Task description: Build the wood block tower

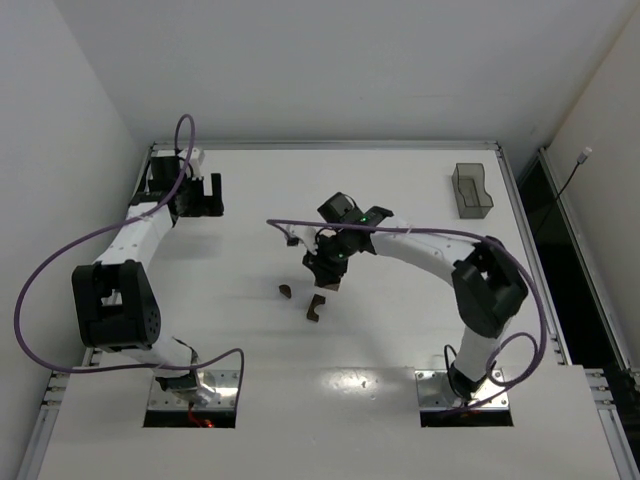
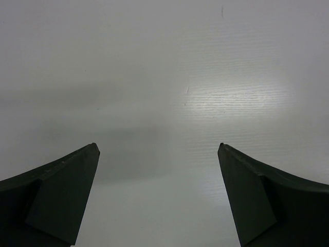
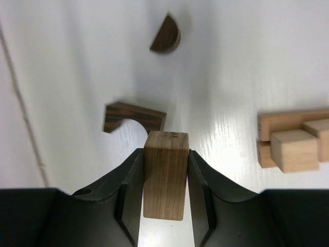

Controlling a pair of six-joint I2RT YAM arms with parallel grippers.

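Gripping brown block (image 3: 165, 185), right end effector (image 3: 165, 154) clamped; carry upright to tan stack (image 3: 293, 144) at 3 o'clock, lower squarely. Left end effector (image 2: 158, 146) spread wide, empty.

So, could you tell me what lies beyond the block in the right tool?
A dark arch piece lies just beyond the block, a half-round piece farther off. The block covers the table directly under it.
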